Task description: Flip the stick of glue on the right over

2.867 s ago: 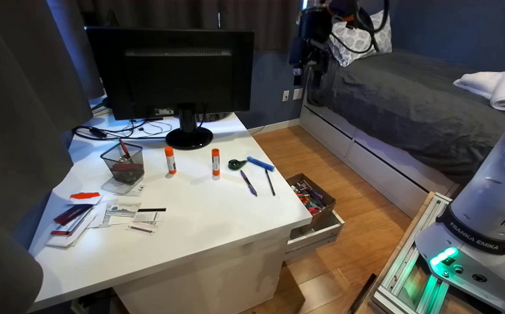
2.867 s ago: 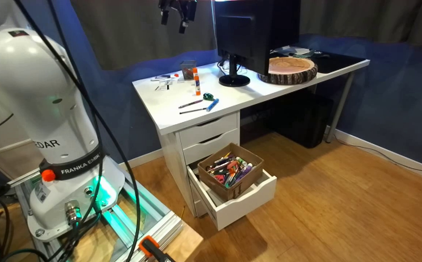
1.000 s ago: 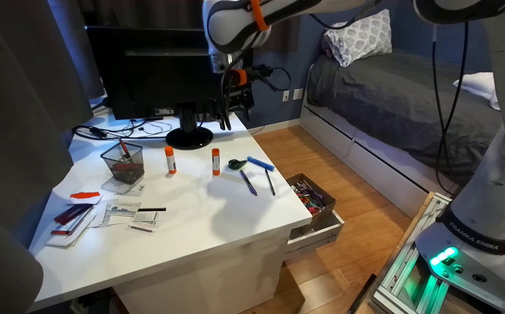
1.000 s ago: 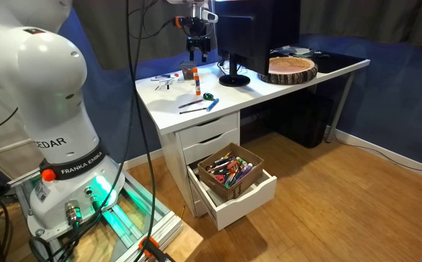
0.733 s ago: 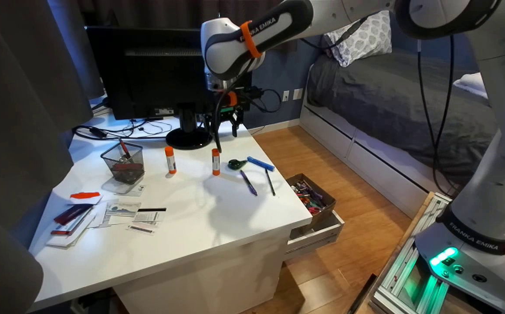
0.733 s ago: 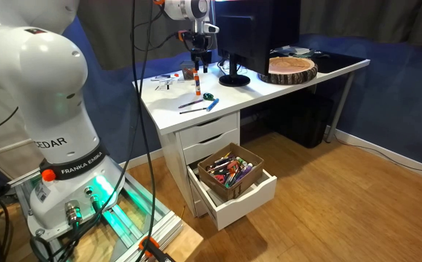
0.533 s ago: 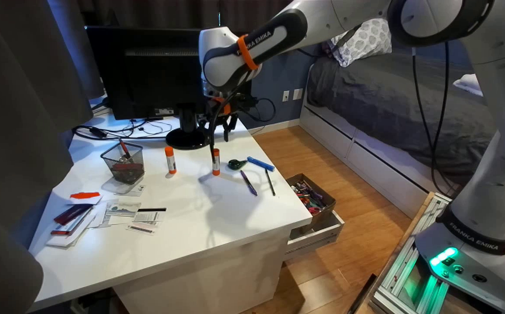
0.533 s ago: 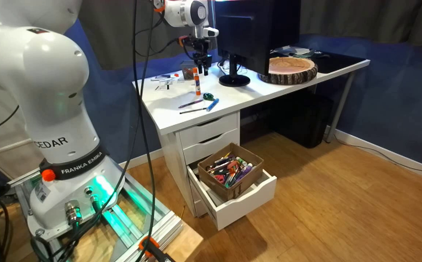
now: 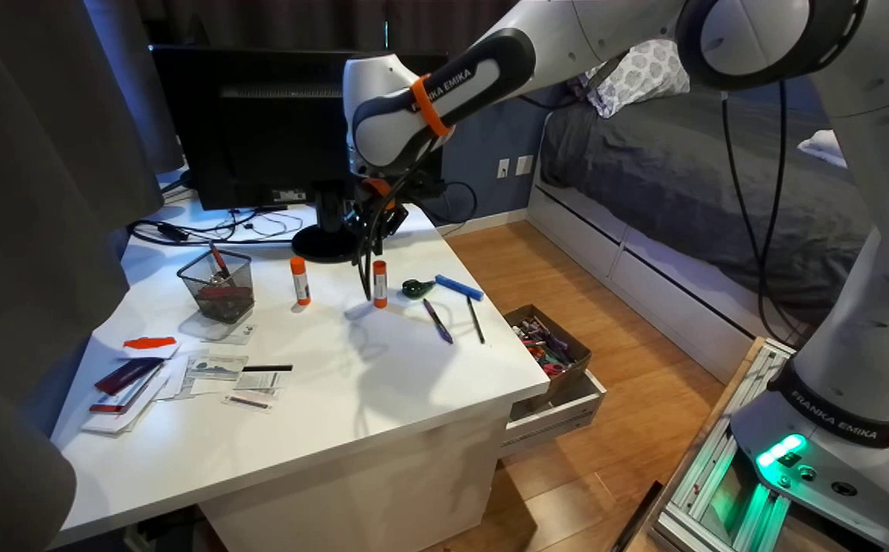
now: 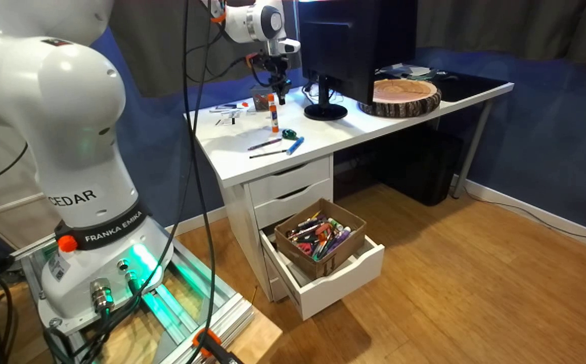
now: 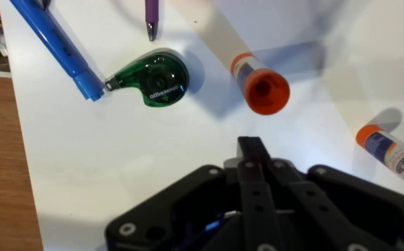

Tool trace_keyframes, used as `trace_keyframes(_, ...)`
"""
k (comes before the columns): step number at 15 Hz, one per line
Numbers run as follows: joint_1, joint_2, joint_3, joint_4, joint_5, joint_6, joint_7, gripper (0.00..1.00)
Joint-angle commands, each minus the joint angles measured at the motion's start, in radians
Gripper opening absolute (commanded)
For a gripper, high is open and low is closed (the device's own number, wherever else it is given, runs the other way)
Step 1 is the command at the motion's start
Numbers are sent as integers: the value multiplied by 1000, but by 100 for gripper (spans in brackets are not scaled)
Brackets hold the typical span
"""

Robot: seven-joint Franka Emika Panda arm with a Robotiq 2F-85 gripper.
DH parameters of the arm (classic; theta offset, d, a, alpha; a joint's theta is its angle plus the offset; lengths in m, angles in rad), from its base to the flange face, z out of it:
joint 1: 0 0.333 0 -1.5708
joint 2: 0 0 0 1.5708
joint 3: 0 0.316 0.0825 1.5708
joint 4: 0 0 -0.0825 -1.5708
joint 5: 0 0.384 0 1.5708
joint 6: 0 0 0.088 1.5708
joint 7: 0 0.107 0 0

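The stick of glue on the right point(image 9: 380, 285) is a white cylinder with orange ends, upright on the white desk. In the wrist view this stick of glue point(image 11: 259, 85) turns a recessed orange end upward. A look-alike stick point(image 9: 301, 284) stands to its left, lying further right in the wrist view point(image 11: 393, 153). My gripper point(image 11: 249, 139) is shut, its fingertips together with nothing between them. It hangs above the desk behind the right stick, apart from it; in an exterior view the gripper point(image 10: 281, 102) is level with the stick's upper part.
Beside the right stick lie a green tape dispenser point(image 9: 416, 288), a blue marker point(image 9: 459, 287), a purple pen point(image 9: 437, 322) and a dark thin tool point(image 9: 475, 320). The black monitor point(image 10: 358, 50) stands close by the gripper. A mesh pen cup point(image 9: 218, 287) and papers lie left.
The arm has swung in from the side over the desk and come down behind the right stick. Its gripper, open a second ago, has closed on nothing. Both sticks stay where they were.
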Motion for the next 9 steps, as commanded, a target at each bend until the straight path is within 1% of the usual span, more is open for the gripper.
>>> trace_keyframes(1,10,17,-2,22,-13,-24,13,0)
trace_keyframes(9,-6,24,33,25,12,-48,-43,0)
